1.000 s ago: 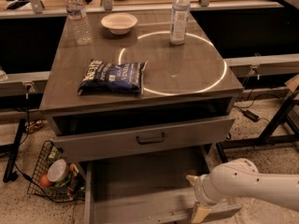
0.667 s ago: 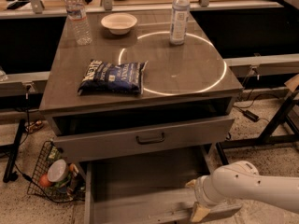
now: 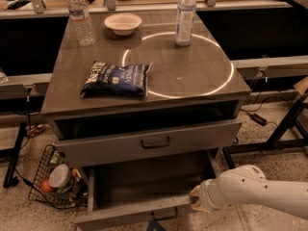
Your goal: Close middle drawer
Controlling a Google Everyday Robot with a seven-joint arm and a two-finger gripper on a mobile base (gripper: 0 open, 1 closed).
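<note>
The middle drawer [image 3: 120, 216] stands pulled far out at 6 o'clock, under the taller-fronted drawer [image 3: 154, 143], which is slightly open. The white arm [image 3: 260, 191] reaches in low from 4 o'clock, nearly level, with its wrist pointing toward 9 o'clock. The hand [image 3: 196, 202] is at the right end of the middle drawer's low front panel. It is almost closed. A chip bag [image 3: 116, 79] lies on the worktop [image 3: 192, 66].

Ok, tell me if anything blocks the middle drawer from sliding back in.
Nothing visible does. The middle drawer stands open, its inside looks bare, and the gripper sits at the right end of its front panel.
</note>
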